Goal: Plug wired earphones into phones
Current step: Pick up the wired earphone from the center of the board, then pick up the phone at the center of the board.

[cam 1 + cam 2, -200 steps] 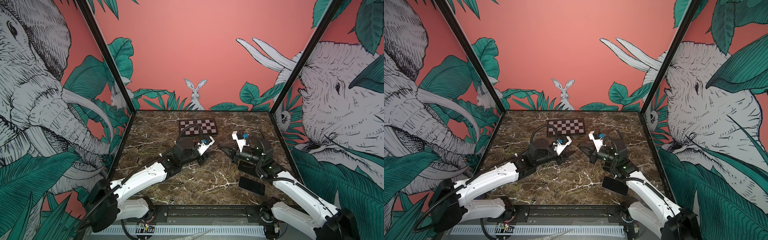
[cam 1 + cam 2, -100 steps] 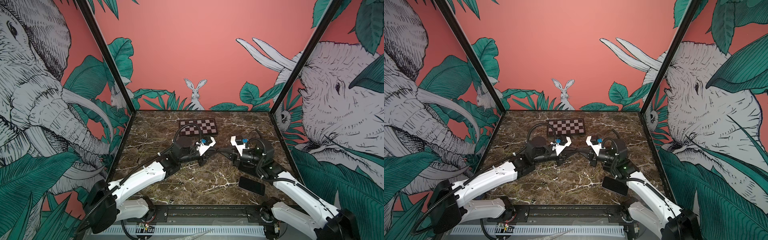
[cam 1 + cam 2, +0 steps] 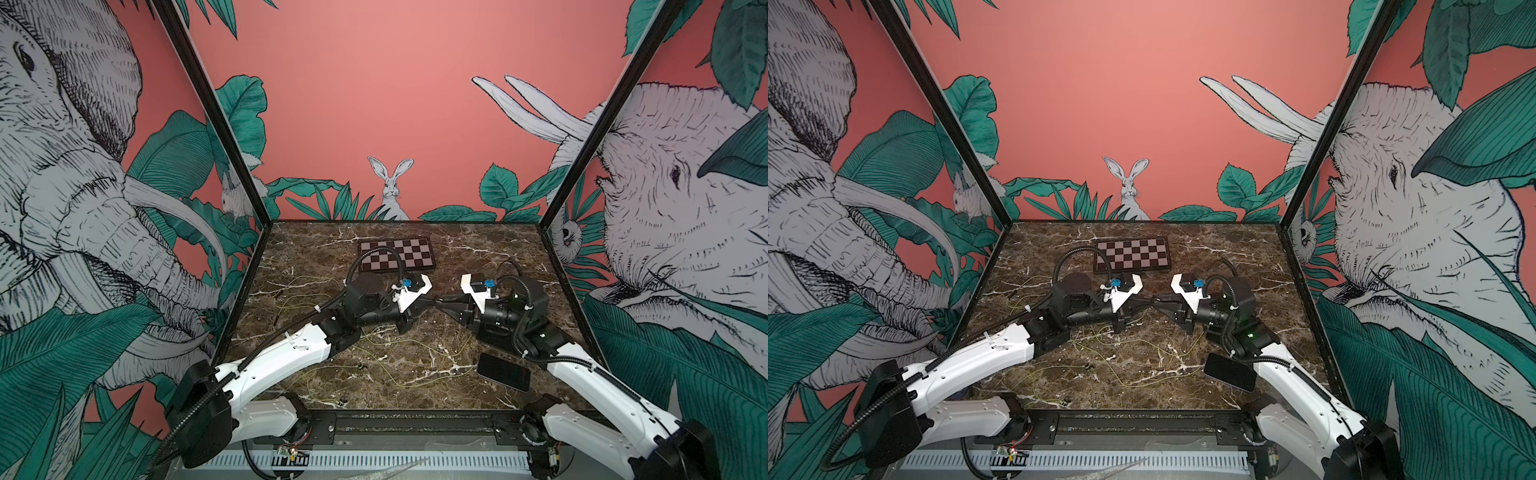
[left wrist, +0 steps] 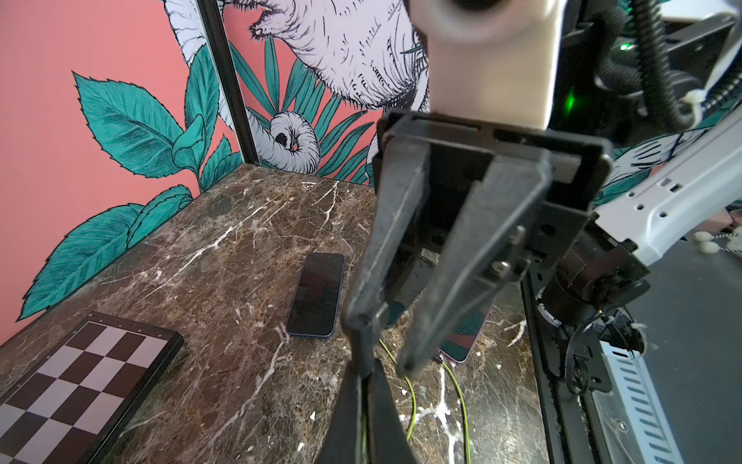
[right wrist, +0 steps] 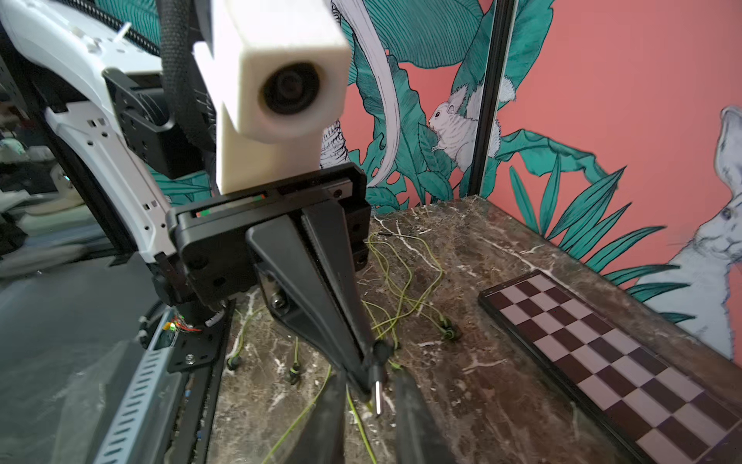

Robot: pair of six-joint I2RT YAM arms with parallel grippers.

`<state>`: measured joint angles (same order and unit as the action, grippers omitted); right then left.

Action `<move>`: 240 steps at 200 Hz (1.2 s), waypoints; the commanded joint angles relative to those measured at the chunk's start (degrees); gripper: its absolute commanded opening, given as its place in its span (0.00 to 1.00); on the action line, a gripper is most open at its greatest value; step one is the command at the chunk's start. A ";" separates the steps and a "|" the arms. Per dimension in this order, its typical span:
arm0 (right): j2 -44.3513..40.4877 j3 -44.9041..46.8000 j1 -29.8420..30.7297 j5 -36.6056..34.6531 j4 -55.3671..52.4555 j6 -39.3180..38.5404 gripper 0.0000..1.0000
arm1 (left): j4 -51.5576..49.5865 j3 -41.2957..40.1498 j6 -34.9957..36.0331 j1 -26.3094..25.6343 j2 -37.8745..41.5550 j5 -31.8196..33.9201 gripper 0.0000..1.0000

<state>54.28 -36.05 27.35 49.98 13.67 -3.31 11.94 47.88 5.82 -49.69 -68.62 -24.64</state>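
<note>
Likely a handover, so hold the plug (image 5: 378,375) fast in the left pincer (image 5: 363,379), shut on its dark sleeve with the metal pin poking past the tips. Draw the right pincer (image 4: 383,363), jaws parted either side of the plug and gripping nothing, straight back without snagging the yellow-green cord (image 4: 411,397) hanging below the tips. Then carry the plug to the phones (image 4: 317,299) lying flat below and behind the right pincer, lining pin with socket before pushing.
</note>
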 commanded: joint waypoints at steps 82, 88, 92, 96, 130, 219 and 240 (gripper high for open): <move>15.23 -22.60 -0.09 -34.69 -59.15 -49.36 0.63 | -6.81 -1.74 -9.51 5.48 -4.47 15.40 0.00; 16.96 -23.10 -0.04 -36.98 -60.27 -51.61 0.64 | -6.63 -1.88 -9.98 5.52 -4.80 15.12 0.00; 18.06 -23.42 -0.05 -38.21 -60.94 -52.89 0.65 | -6.47 -2.13 -10.23 5.57 -4.85 14.86 0.00; 18.93 -23.77 -0.18 -39.38 -61.34 -53.85 0.66 | -6.20 -2.40 -10.30 5.63 -4.94 14.60 0.00; 26.26 -26.89 -2.23 -44.23 -63.20 -59.21 0.74 | -6.94 -4.47 -10.27 7.58 -4.90 13.88 0.00; 43.97 -35.14 -5.64 -50.00 -65.91 -68.15 0.77 | -14.00 -5.27 -9.25 11.46 -2.39 8.20 0.00; 46.89 -36.94 -5.99 -51.38 -67.86 -69.06 0.80 | -14.46 -5.59 -9.34 11.46 -1.59 7.65 0.00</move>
<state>99.20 -70.37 21.65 0.75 -49.84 -68.23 -0.51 42.37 -3.88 -38.20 -72.93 -15.38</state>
